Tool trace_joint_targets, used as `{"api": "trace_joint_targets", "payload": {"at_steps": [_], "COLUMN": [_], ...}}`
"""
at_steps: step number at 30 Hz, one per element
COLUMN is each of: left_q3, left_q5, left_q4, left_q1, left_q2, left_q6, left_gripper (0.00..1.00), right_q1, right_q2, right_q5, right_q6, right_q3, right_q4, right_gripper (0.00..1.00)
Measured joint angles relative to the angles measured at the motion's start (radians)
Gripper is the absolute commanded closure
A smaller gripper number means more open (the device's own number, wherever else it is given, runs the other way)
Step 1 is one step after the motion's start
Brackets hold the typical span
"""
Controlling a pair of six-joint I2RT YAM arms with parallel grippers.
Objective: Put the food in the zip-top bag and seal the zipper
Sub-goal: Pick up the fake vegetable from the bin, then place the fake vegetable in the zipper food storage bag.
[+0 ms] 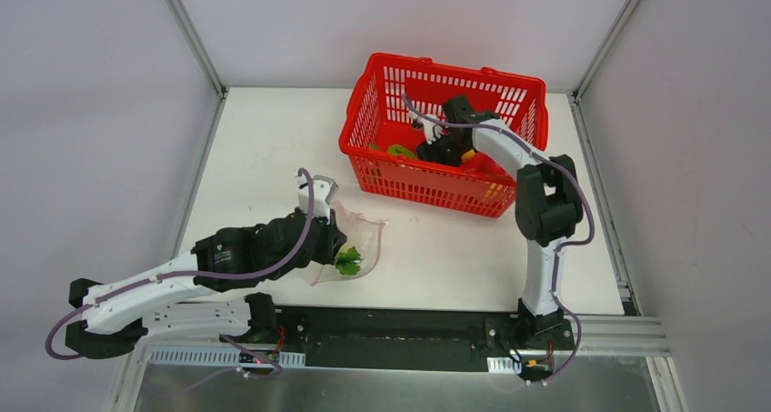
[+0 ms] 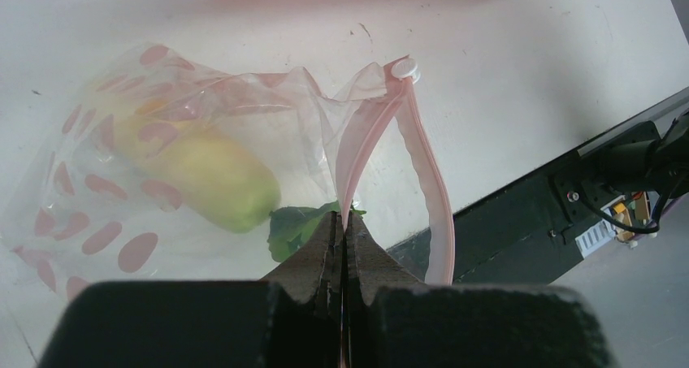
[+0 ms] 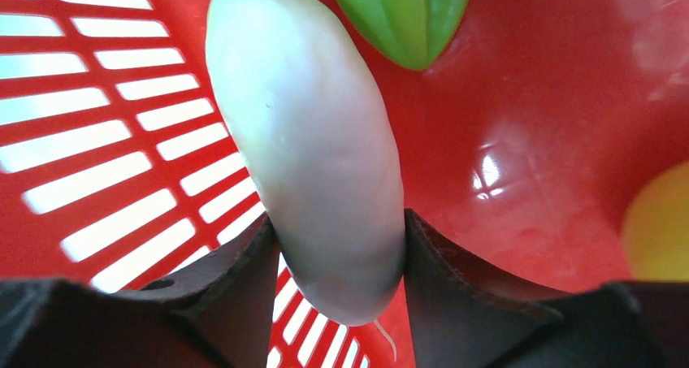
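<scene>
Inside the basket (image 3: 528,140), right pincer (image 3: 340,230) clamps radish (image 3: 309,124); left pincer (image 2: 342,219) pinches zipper (image 2: 363,136).

The clear bag (image 2: 203,140) lies open; white radish (image 3: 317,165) inside basket (image 1: 427,186).

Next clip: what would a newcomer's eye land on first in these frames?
The red basket at the far side of the table, where the right gripper is shut on a long white radish inside it. Near the front left, the left gripper pinches the pink zipper strip of the clear bag, which holds a pale yellow-green piece and a green leaf.
</scene>
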Motion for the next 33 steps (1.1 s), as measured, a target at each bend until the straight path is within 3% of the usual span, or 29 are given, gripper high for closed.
{"api": "trace_joint_targets", "payload": {"at_steps": [7, 9, 16, 23, 28, 33], "left_q3": [-0.009, -0.010, -0.011, -0.011, -0.028, -0.032], "left_q5": [0.000, 0.000, 0.000, -0.001, -0.010, -0.018], "left_q4": [0.007, 0.013, 0.019, 0.021, 0.049, 0.073], "left_q1": [0.000, 0.000, 0.000, 0.000, 0.000, 0.000], "left_q2": [0.000, 0.000, 0.001, 0.001, 0.001, 0.016], "left_q6": [-0.003, -0.003, -0.003, -0.006, -0.007, -0.008], "left_gripper": [1.00, 1.00, 1.00, 1.00, 1.00, 1.00], "right_q1": [-0.004, -0.006, -0.020, -0.026, -0.026, -0.018], "right_q2": [-0.193, -0.249, -0.407, -0.631, -0.753, -0.887], "right_q5": [0.013, 0.020, 0.119, 0.117, 0.034, -0.148], "right_q6": [0.032, 0.043, 0.205, 0.348, 0.463, 0.613], "right_q3": [-0.031, -0.047, -0.147, -0.279, -0.296, -0.368], "right_q4": [0.024, 0.032, 0.158, 0.281, 0.347, 0.390], "right_gripper": [0.60, 0.67, 0.67, 0.66, 0.62, 0.62]}}
